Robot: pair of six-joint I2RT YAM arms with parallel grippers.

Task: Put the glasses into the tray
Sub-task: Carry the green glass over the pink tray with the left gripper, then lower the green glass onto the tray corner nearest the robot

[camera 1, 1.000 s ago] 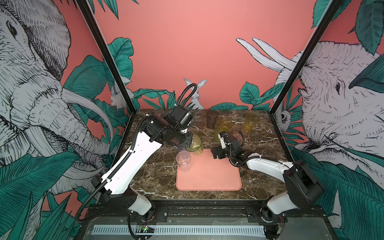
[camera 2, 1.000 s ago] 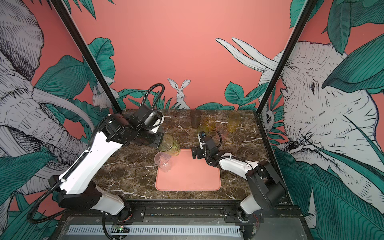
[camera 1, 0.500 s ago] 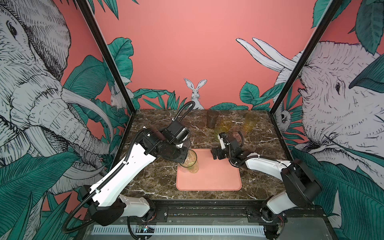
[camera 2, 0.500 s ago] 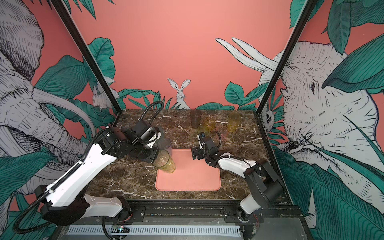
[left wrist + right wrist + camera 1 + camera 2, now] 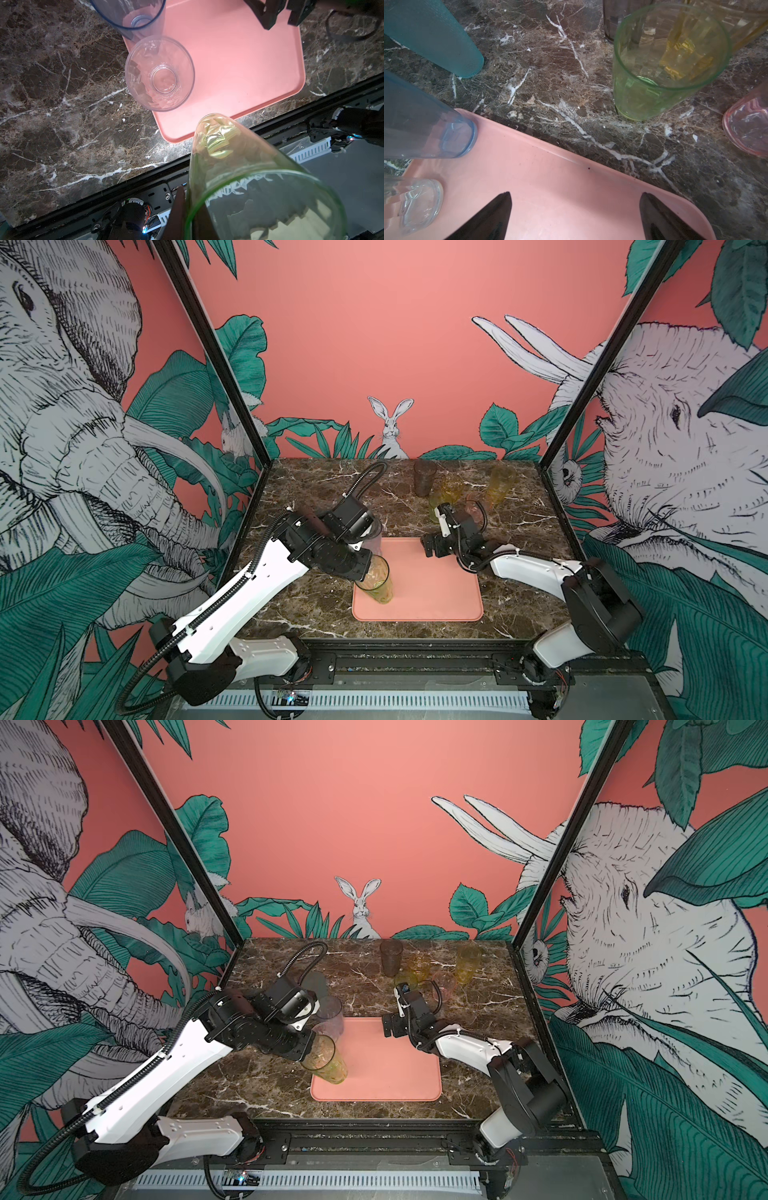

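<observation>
Pinched by the left gripper (image 5: 366, 572), the yellow-green tumbler (image 5: 377, 587) leaned over the tray's (image 5: 440, 593) front-left corner and could topple on release; the right gripper (image 5: 432, 549) gaped empty.

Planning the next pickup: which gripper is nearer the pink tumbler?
Right. The right gripper hovers over the tray's far edge, near the pink tumbler; the left gripper holds a yellow-green tumbler across the tray.

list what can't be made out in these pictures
- left gripper: hidden behind its own body in both top views; left wrist view shows only finger edges
- held yellow-green tumbler: base hovering above the tray, exactly how high, cannot tell
- frosted blue tumbler: cut off by right wrist view's edge
- pink tumbler: cut off likewise
</observation>
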